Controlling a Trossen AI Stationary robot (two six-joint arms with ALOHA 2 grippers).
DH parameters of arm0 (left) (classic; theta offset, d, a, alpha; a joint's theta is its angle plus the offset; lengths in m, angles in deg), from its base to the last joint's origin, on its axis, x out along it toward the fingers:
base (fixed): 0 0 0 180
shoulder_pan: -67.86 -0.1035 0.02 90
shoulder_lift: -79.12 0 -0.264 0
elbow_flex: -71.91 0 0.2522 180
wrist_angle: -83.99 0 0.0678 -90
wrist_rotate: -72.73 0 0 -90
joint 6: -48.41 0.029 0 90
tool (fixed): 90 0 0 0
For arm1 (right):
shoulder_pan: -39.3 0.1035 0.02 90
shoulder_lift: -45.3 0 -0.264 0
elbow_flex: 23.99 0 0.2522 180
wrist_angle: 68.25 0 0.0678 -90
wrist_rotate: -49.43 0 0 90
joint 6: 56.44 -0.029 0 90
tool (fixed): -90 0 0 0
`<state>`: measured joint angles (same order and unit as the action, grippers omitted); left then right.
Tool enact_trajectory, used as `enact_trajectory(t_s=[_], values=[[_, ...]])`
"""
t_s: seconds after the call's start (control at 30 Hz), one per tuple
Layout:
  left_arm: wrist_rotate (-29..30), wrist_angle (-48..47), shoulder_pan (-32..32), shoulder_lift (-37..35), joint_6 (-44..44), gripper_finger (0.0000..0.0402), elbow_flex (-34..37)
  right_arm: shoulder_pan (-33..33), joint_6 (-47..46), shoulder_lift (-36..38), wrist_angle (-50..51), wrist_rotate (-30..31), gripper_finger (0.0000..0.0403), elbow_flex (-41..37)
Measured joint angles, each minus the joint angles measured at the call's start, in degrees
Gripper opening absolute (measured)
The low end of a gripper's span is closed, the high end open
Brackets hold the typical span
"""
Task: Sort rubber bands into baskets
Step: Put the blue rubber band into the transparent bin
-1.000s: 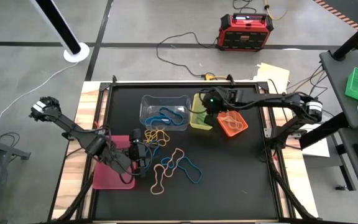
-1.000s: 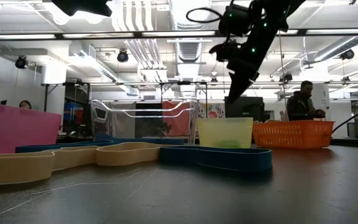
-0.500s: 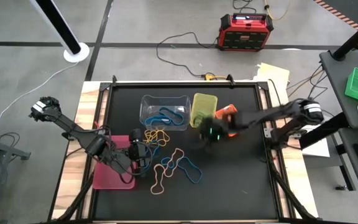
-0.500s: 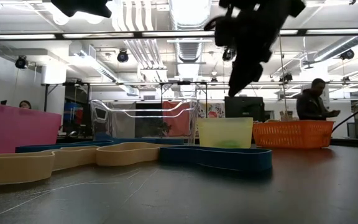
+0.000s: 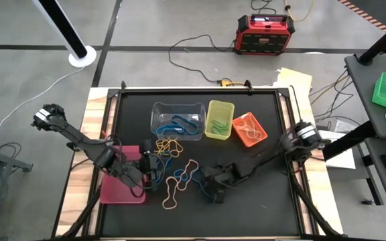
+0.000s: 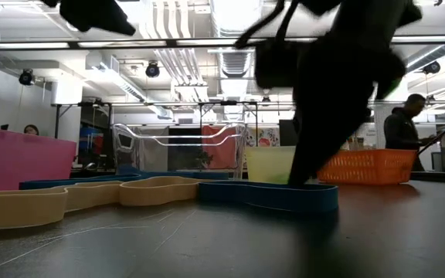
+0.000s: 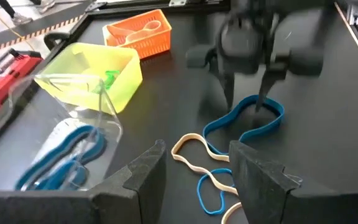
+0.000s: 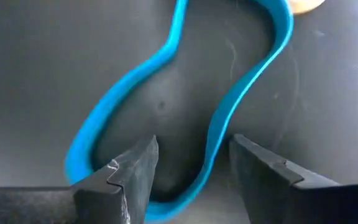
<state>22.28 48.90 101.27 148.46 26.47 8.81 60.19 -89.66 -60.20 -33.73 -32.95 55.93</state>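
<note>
The black table (image 5: 246, 201) carries everything. On it, the right arm reaches low across from the right side, and the right gripper (image 5: 218, 194) is down at the table surface, over the near end of a blue rubber band (image 8: 185, 124). In the right wrist view its two fingers (image 8: 129, 174) stand open, one on each side of one strand of this band, and they hold nothing. The left wrist view shows the same: the fingertips come down on both sides of the band's edge.

The left gripper (image 5: 154, 175) waits to the left of the right gripper, next to the pink tray (image 5: 122, 191). Its fingers (image 7: 145, 177) are apart and empty.

Behind the right gripper, at the far side of the table, stand three baskets in a row. The clear tub (image 5: 177, 120) has blue bands inside. The yellow-green bin (image 5: 219, 119) has green bands inside. The orange bin (image 5: 250, 129) has a tan band inside.

Between the two grippers lie loose bands: a yellow bunch (image 5: 169, 145) near the clear tub, then tan bands (image 5: 179, 184) touching the blue one.

I cannot read any brand, label or writing on these things.
</note>
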Motion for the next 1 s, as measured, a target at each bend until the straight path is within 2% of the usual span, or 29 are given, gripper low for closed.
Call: enact_trajectory(t_s=[0.1, 0.17, 0.33, 0.37, 0.5, 0.67, 0.87, 1.0], values=[[-0.2, 4.1, 0.1, 0.0, -1.4, 0.0158, 3.0, 0.1, 0.4, -3.0, 2.4, 0.8, 0.0184, 2.8], [-1.2, 8.5, 0.1, 0.0, -2.1, 0.0158, 5.6, 0.1, 1.3, -4.1, 5.5, 1.7, 0.0159, 4.5], [-1.4, 21.9, 0.0, 1.6, -3.0, 0.0158, 11.6, 0.2, 8.0, -3.2, 11.9, 2.9, 0.0035, 7.2], [-1.4, 24.5, 0.0, 2.6, -3.0, 0.0158, 12.6, 0.2, 9.6, -2.5, 13.8, 3.1, 0.0024, 7.9], [-1.3, 31.9, -0.2, 8.2, -2.8, 0.0158, 13.9, -1.4, 15.1, 2.6, 22.5, 7.0, 0.0011, 13.3], [-1.2, 29.8, -0.5, 16.1, -5.2, 0.0158, 9.5, -6.9, 24.5, 8.4, 29.4, 10.9, 0.0009, 19.7], [-1.2, 21.3, -2.3, 23.8, -10.8, 0.0158, 3.0, -17.8, 38.3, 12.3, 26.4, 11.0, 0.0009, 24.6], [-1.3, 17.7, -3.2, 26.8, -15.1, 0.0158, -0.1, -25.4, 46.1, 12.0, 18.8, 8.1, 0.0009, 25.6]])
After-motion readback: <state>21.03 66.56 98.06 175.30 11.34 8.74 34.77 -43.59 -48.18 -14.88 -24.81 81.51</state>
